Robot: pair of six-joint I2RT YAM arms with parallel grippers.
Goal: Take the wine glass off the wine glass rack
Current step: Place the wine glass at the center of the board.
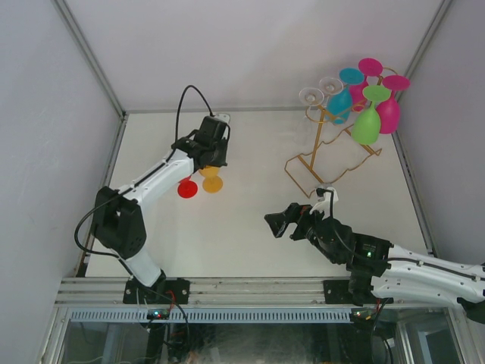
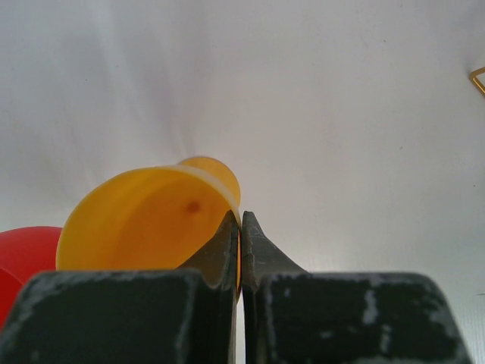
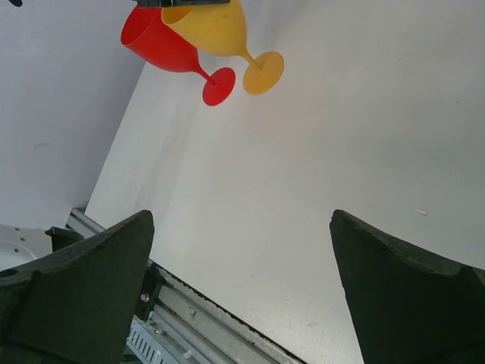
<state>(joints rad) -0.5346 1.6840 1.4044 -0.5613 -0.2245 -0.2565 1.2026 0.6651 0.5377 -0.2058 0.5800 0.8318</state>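
Note:
The gold wire wine glass rack [image 1: 317, 168] stands at the back right; its corner shows in the left wrist view [image 2: 479, 76]. Clear [image 1: 311, 96], teal [image 1: 340, 101], green [image 1: 367, 125] and magenta [image 1: 389, 112] glasses hang on it. My left gripper [image 1: 209, 157] [image 2: 241, 216] is shut on the rim of an orange wine glass [image 1: 212, 183] [image 2: 144, 220] [image 3: 216, 30], one finger inside the bowl, at the table's left middle. A red wine glass [image 1: 187, 189] [image 2: 23, 258] [image 3: 163, 45] stands right beside it. My right gripper [image 1: 282, 223] [image 3: 242, 288] is open and empty, over the table's near middle.
Grey enclosure walls stand close on the left, back and right. The table's metal front rail [image 3: 197, 318] lies just below my right gripper. Bare white tabletop [image 1: 250, 136] lies between the two glasses and the rack.

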